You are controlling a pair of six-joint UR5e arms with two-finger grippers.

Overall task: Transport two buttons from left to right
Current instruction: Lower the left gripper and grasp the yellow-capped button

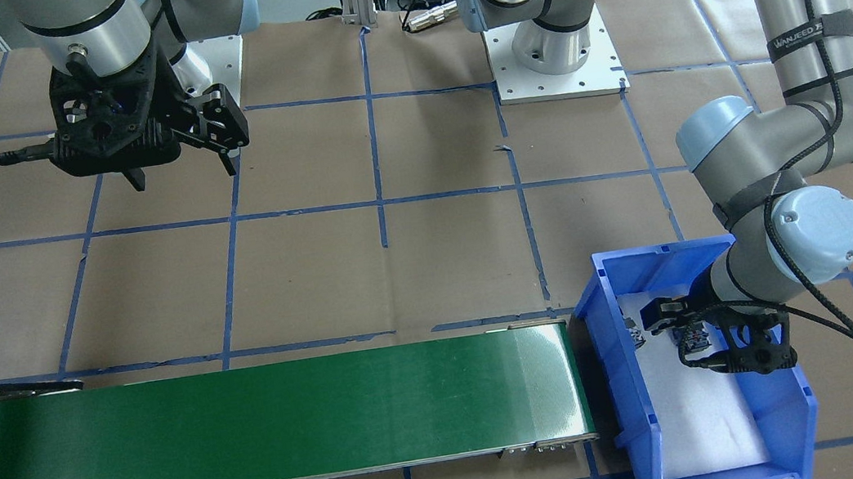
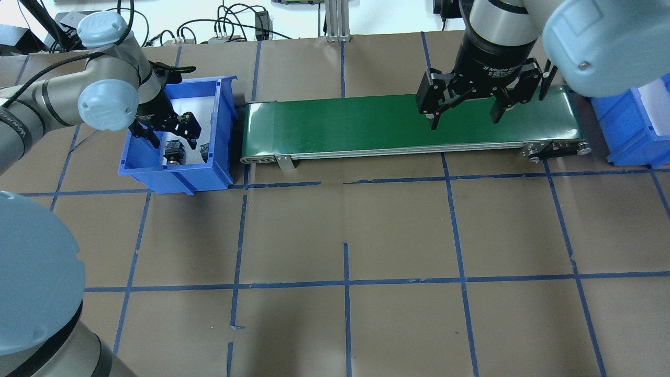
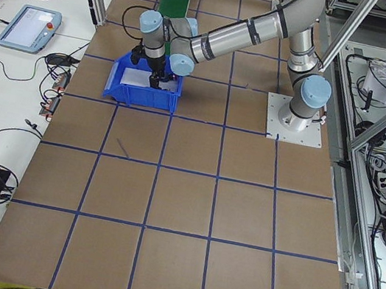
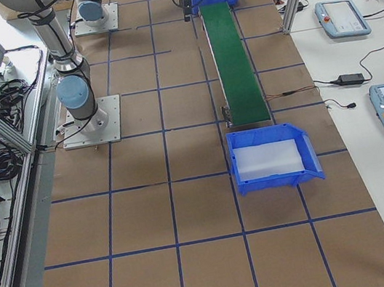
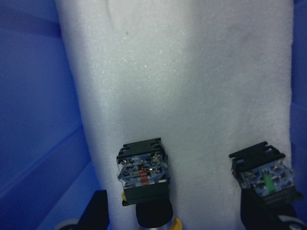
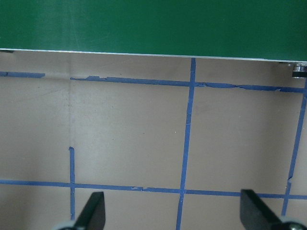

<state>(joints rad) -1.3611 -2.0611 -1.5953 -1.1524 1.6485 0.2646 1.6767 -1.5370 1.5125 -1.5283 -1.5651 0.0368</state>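
You are holding the left gripper (image 5: 175,208) wide open in the blue plastic bin (image 5: 33,120); the yellow-capped push-button switch (image 5: 143,175) is lying off-centre in its opening, cap apparently toward the wrist.

Bright, even ceiling light. Soft arm shadows on the table (image 2: 398,230). Pale sheen on the belt (image 1: 446,389). White surfaces bright at top edges. Left wrist view: foam (image 5: 182,72) glary, buttons (image 5: 143,175) fairly sharp, bottom edge blurred.
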